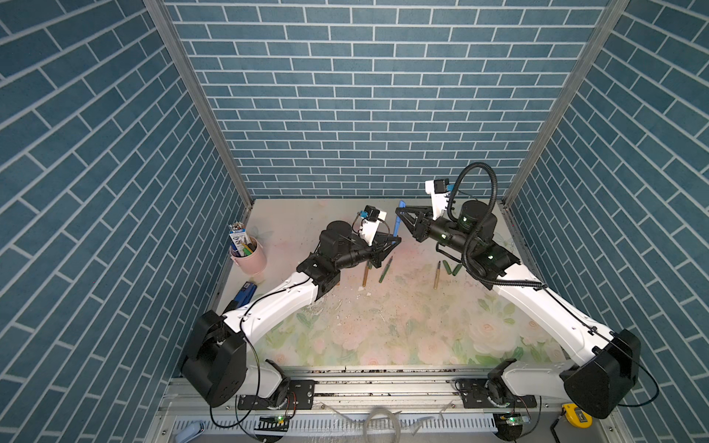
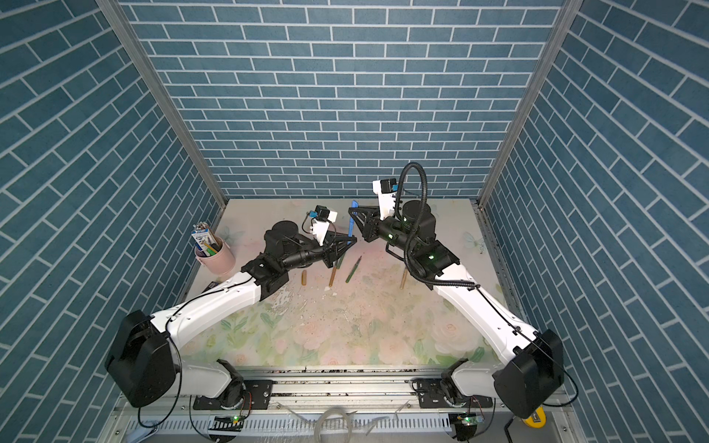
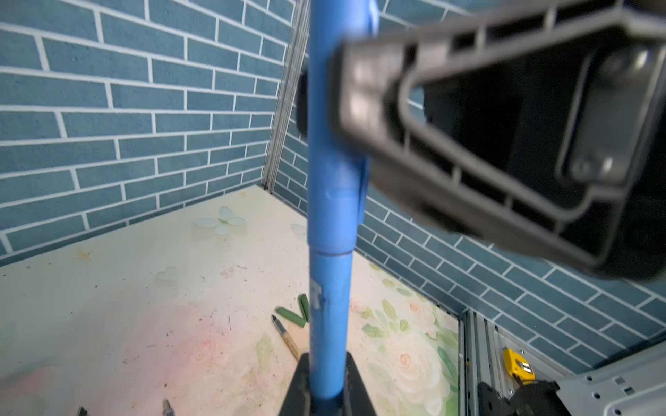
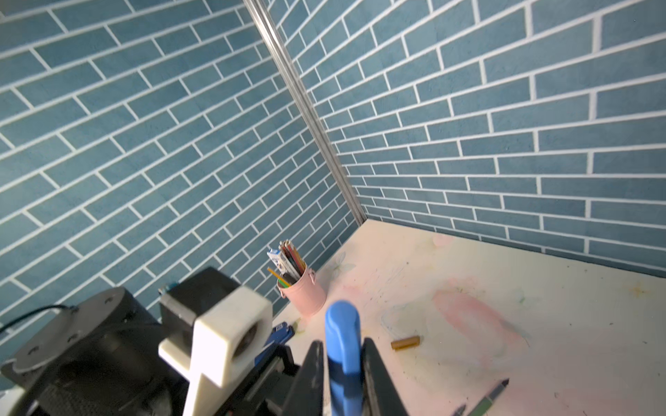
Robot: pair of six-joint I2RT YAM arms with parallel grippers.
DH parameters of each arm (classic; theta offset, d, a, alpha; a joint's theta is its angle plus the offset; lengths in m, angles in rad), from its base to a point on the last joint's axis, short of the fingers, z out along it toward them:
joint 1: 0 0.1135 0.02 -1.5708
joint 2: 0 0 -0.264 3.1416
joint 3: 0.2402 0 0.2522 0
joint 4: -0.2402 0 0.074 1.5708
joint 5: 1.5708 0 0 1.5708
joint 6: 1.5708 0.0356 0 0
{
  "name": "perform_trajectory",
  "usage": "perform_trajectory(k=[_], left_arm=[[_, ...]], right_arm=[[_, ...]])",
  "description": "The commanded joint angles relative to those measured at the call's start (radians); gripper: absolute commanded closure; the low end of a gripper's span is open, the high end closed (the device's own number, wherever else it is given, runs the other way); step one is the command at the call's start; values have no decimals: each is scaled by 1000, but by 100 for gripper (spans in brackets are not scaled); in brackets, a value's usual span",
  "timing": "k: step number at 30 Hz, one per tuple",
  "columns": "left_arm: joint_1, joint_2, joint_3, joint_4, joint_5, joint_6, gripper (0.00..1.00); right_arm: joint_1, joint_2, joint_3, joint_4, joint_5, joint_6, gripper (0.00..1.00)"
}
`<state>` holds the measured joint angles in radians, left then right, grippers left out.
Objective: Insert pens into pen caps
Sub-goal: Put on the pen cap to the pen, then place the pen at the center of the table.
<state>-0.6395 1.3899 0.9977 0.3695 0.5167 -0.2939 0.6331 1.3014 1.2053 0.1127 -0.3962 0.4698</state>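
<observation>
Left hand (image 3: 326, 387) clamped on smooth blue plastic pen (image 3: 329, 317); round-ended tubular cap (image 4: 342, 335) sleeved over pen tip, flanked by right hand (image 4: 341, 360); its grip unclear; scuffed floral worktop (image 3: 144, 324).

The pen (image 1: 396, 226) stands upright between both end effectors: left end effector (image 1: 398, 240) at its lower end, right end effector (image 1: 398, 210) around its cap (image 1: 401, 204). Loose pens (image 1: 386, 269) lie on the table (image 1: 383, 326) beneath them. The bucket (image 1: 251, 261) stands well left of the left end effector.

We are seeing a pink cup (image 1: 251, 259) holding pencils (image 1: 236, 224) and a carton (image 1: 237, 238), near a blue stapler (image 1: 244, 292) on the floral tabletop (image 1: 383, 337).
</observation>
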Motion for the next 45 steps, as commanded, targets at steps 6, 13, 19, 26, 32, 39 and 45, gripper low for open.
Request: perform_trajectory(k=[6,13,19,26,32,39,45], left_arm=[[12,-31,-24,68,31,-53,100],[14,-53,-22,15,30,-37,100],[15,-82,-53,44,31,-50,100],[15,-100,-101,103,17,-54,100],[17,-86,-103,126,29,-71,100],[18,-81,-110,153,44,-89,100],[20,-77,-111,160,49,-93,100]], right_arm=[[25,-61,58,-173,-95,-51,61],[25,-137,29,-246,-79,-92,51],[25,-122,34,-268,-71,-91,49],[25,-31,49,-196,-124,-37,65],[28,20,45,-131,-160,-10,78],[33,52,34,-69,-167,11,91],[35,73,36,-40,-173,23,87]])
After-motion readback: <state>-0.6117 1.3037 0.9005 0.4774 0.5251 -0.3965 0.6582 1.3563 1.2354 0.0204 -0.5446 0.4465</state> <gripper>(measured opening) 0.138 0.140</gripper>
